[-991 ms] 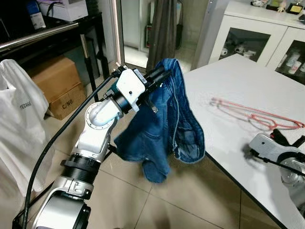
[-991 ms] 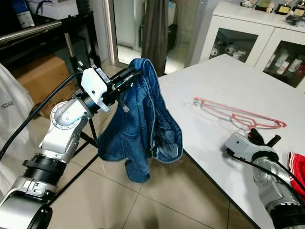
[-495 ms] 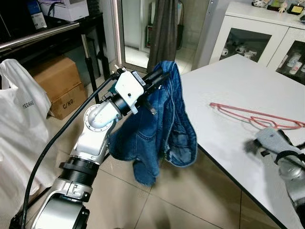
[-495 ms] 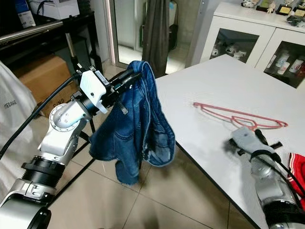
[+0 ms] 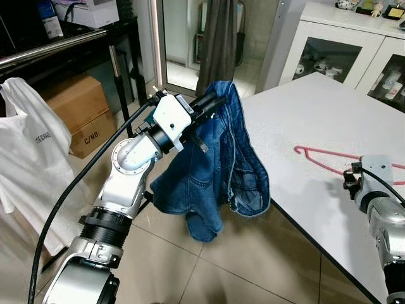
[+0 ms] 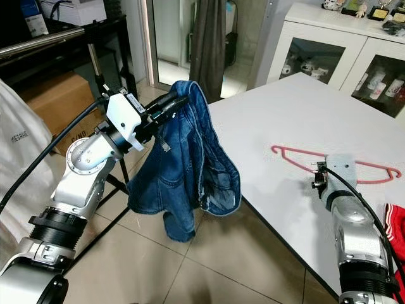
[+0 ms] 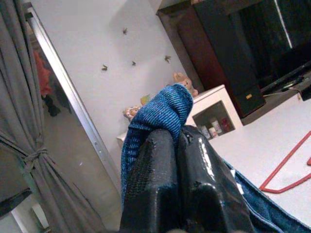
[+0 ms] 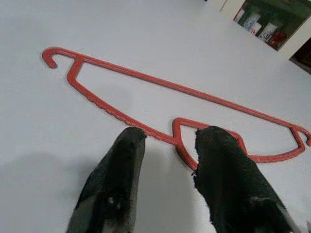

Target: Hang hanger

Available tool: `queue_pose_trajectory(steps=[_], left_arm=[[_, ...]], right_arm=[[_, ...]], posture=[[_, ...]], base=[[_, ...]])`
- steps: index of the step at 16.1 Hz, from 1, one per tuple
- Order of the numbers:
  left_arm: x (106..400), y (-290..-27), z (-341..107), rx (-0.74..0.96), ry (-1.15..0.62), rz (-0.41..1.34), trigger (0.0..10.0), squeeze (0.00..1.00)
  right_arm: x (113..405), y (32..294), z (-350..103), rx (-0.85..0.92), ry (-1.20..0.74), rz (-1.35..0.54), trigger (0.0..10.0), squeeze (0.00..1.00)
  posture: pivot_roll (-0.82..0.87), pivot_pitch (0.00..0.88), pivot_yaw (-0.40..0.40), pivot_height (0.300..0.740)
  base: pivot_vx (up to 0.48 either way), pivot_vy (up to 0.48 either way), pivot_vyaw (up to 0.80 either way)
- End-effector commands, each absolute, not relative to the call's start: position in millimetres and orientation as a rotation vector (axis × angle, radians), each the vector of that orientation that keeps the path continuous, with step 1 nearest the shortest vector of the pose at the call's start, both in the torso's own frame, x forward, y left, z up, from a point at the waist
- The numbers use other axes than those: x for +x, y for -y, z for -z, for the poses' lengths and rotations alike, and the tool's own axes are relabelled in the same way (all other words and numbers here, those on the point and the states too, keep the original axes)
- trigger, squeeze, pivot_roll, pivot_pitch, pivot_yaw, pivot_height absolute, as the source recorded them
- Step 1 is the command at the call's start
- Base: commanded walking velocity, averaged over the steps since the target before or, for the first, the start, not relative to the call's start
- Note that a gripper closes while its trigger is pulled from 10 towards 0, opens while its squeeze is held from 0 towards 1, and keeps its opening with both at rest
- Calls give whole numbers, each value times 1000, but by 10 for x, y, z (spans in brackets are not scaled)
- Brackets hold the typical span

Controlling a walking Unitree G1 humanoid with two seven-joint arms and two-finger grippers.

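Observation:
A thin red wire hanger [image 8: 160, 85] lies flat on the white table [image 5: 304, 114]. My right gripper [image 8: 170, 136] hovers just over it, open, its two fingers [image 8: 119, 160] straddling the small loop at the hanger's middle. From the head views the right wrist [image 6: 335, 171] covers part of the hanger [image 6: 292, 154]. My left gripper [image 5: 212, 101] is raised off the table's left corner, shut on a blue denim garment [image 5: 215, 164]. The garment hangs down over the tiled floor. The denim is pinched at the left fingertips [image 7: 165, 145].
A white garment [image 5: 31, 158] hangs at the left under a metal rail [image 5: 50, 47]. A cardboard box [image 5: 76, 107] sits on the floor behind it. White glass-door cabinets [image 5: 329, 44] stand beyond the table. A red cloth [image 6: 395, 221] lies at the table's right edge.
My right gripper has turned and now points down at the hanger's middle. The hanging denim swung a little; the left arm stayed in place.

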State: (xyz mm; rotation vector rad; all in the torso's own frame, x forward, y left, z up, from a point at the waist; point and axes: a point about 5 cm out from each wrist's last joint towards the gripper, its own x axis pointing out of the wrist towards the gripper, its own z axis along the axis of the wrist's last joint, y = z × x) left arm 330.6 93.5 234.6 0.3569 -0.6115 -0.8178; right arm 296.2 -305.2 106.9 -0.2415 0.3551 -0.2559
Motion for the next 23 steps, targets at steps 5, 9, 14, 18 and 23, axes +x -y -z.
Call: queue_pose_trajectory(steps=[5, 9, 14, 18, 23], left_arm=[[3292, -933, -2449, 346, 654, 810, 10000, 0], [3292, -933, -2449, 346, 654, 810, 10000, 0], [3293, -934, -2450, 346, 654, 810, 10000, 0], [3317, -984, -2517, 355, 688, 765, 10000, 0], [3312, -975, -2503, 326, 687, 765, 10000, 0]], right_arm=[[2977, 3074, -1119, -220, -341, 265, 10000, 835], [2977, 3074, -1119, -220, -341, 265, 10000, 835], [2969, 3066, -1148, -212, -341, 258, 10000, 549], [3089, 2827, -1606, -197, -49, 182, 10000, 0], [3108, 2631, -1770, -119, 98, 99, 10000, 1000]], posture=[[37, 35, -30, 740], [37, 35, -30, 740], [37, 35, -30, 740], [43, 24, -34, 740], [48, 25, -36, 740]], base=[[0, 0, 0], [0, 0, 0], [0, 0, 0], [0, 0, 0], [0, 0, 0]])
